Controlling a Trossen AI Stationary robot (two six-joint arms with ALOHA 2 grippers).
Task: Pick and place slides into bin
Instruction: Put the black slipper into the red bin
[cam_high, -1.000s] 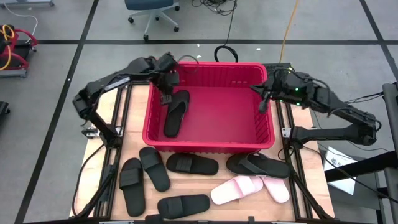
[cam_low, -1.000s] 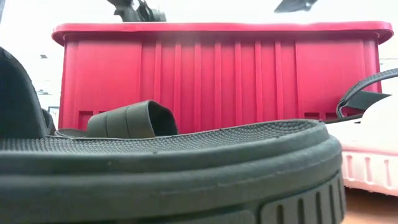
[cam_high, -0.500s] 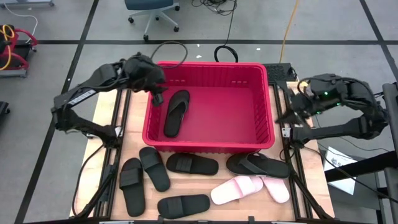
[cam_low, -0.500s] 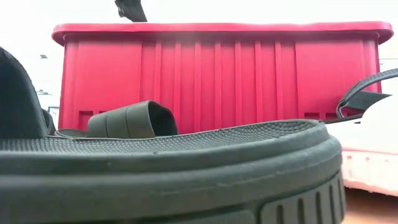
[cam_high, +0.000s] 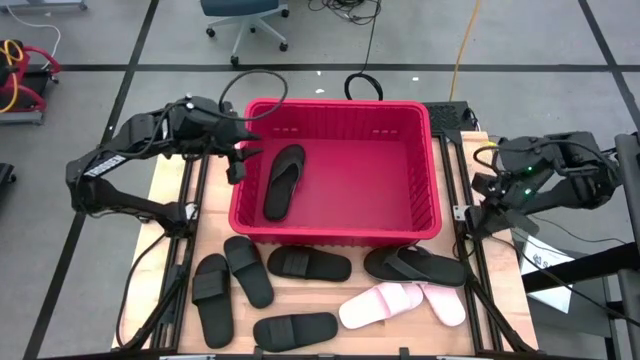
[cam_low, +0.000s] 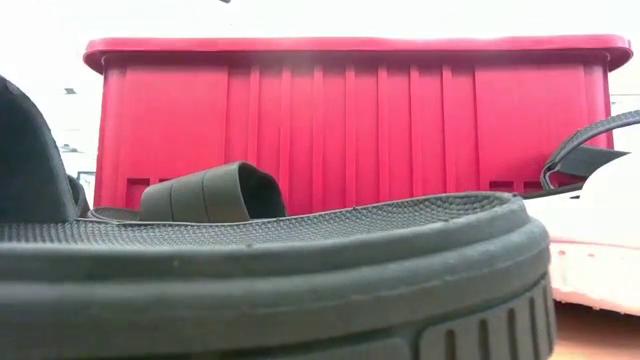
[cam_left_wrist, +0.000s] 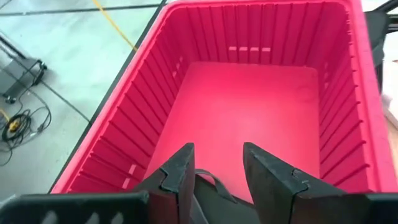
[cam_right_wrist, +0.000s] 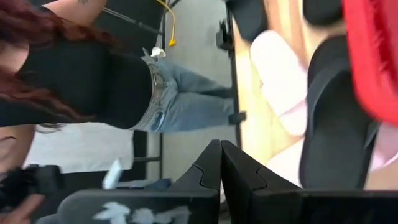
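Overhead: one black slide (cam_high: 283, 181) lies inside the red bin (cam_high: 336, 233); other slides (cam_high: 309, 264) sit on the desk (cam_high: 336, 289) before it. Left hand (cam_high: 238, 160), fingers spread and empty, hangs just outside the bin's left rim. Right hand (cam_high: 487, 190), pinched closed and empty, is beside the desk's right edge. Low view: bin wall (cam_low: 350, 120) behind a black sole (cam_low: 270, 280). Right wrist view: a person (cam_right_wrist: 93, 81) stands beyond.

A robotics lab: taped concrete floor (cam_high: 90, 40), trailing cables (cam_high: 365, 40), rolling office chair (cam_high: 243, 18).

Overhead view slanting down, low view level behind slides, both sharing red bin (cam_high: 335, 230), wrist views forward.
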